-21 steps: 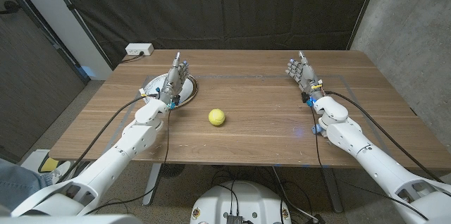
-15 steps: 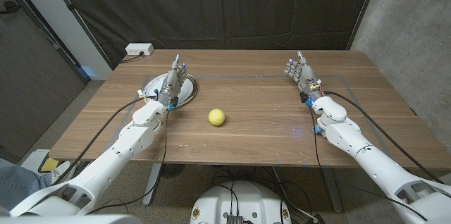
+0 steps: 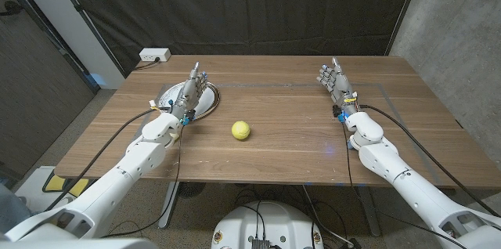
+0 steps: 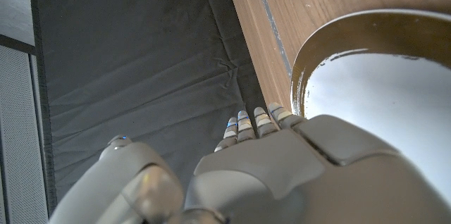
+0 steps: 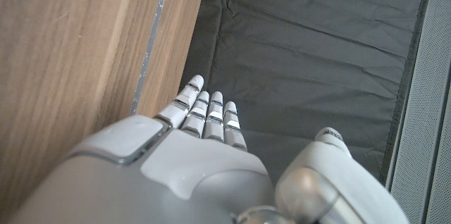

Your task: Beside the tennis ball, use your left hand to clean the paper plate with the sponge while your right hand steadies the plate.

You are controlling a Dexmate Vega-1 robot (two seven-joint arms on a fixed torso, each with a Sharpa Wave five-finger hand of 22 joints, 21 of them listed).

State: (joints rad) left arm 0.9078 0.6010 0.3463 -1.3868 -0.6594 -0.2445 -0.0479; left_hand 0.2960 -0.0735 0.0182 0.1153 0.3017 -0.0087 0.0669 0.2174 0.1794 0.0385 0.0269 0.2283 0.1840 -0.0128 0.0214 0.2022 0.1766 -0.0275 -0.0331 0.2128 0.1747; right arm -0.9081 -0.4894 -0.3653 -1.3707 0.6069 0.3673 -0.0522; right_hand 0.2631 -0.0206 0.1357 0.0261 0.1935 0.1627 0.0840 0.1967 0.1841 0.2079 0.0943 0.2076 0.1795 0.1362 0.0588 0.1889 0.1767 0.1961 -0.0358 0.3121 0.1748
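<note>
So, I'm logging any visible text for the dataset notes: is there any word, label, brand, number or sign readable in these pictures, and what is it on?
None can be read.
Yellow-green tennis ball: any brand mark is too small to make out.
White power strip at the wooden table's far edge: no legible marking.
Round white paper plate, left hand, right hand: no text seen.
</note>
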